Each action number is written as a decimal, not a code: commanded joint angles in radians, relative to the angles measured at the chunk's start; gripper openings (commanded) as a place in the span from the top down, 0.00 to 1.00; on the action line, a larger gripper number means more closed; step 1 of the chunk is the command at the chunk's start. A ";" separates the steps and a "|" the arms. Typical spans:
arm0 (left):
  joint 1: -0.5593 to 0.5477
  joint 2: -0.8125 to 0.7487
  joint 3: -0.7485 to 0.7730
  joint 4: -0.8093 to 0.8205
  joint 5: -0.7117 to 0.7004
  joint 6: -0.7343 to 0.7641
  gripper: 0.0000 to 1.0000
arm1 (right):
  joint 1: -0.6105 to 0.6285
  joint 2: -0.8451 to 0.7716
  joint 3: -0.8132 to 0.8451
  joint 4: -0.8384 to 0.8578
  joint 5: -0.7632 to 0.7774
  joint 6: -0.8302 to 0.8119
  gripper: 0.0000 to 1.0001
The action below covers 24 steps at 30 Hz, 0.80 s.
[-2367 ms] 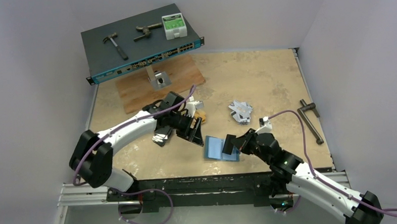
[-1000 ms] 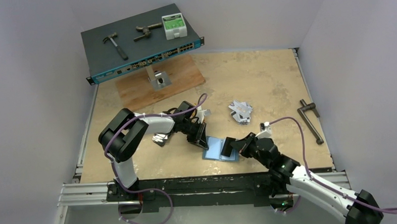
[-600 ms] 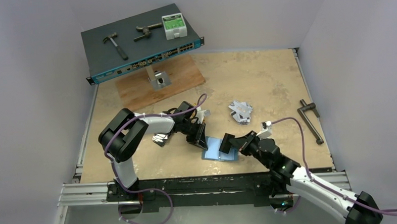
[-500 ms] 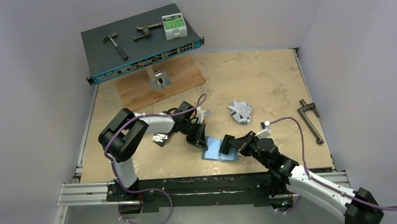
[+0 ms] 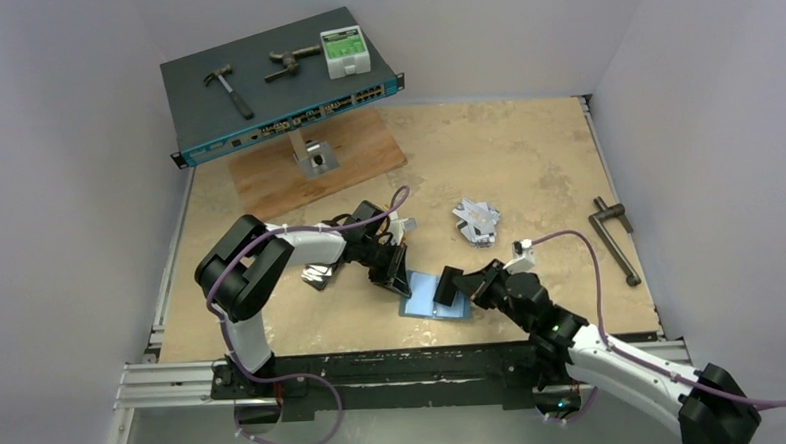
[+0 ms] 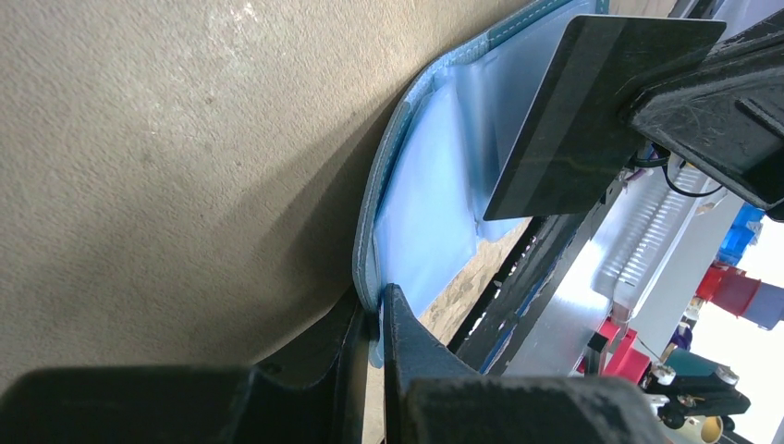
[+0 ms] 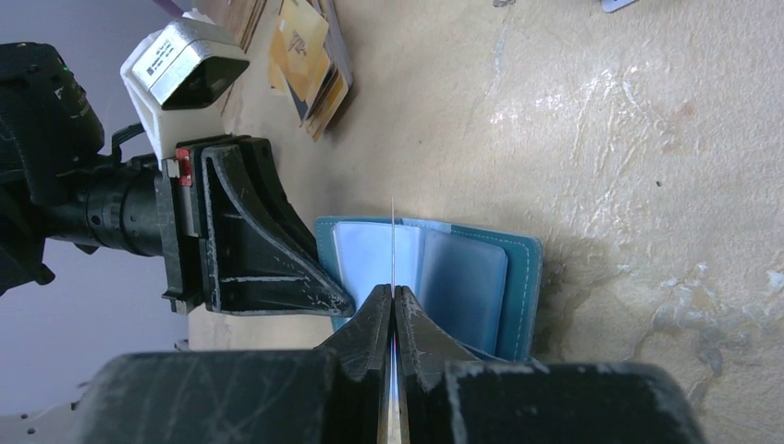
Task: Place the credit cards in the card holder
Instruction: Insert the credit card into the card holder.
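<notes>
The teal-blue card holder [image 5: 427, 299] lies open on the table, its clear inner slots facing up [image 7: 462, 273]. My left gripper [image 5: 399, 282] is shut on the holder's left edge [image 6: 374, 310]. A black credit card [image 5: 450, 285] hangs over the holder's middle, pinched in my shut right gripper [image 5: 470, 287]. In the right wrist view that card shows edge-on as a thin line [image 7: 393, 245] above the slots. The left wrist view shows its dark face [image 6: 582, 102] tilted over the holder [image 6: 434, 213]. Gold-orange credit cards [image 7: 310, 55] lie beyond the left gripper.
Silver-grey cards [image 5: 477, 221] lie fanned right of centre, and another small stack [image 5: 318, 275] sits under the left arm. A network switch [image 5: 283, 97] with a hammer [image 5: 228, 89] and a white-green box [image 5: 344, 52] stands over a wooden board [image 5: 317, 170]. A metal tool [image 5: 615, 237] lies at right.
The left gripper came down to the holder and shut on its left edge. The right gripper has kept the black card almost still over the holder. Little movement in the last half second.
</notes>
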<state>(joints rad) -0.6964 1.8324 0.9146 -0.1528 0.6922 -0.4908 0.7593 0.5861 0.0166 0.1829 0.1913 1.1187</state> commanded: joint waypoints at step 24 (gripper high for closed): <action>-0.002 -0.020 0.028 -0.025 -0.025 -0.003 0.93 | 0.005 0.139 -0.068 0.166 -0.017 -0.017 1.00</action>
<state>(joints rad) -0.6964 1.8324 0.9184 -0.1596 0.6907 -0.4908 0.7593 0.7082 0.0166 0.2909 0.1867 1.1175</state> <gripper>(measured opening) 0.077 0.004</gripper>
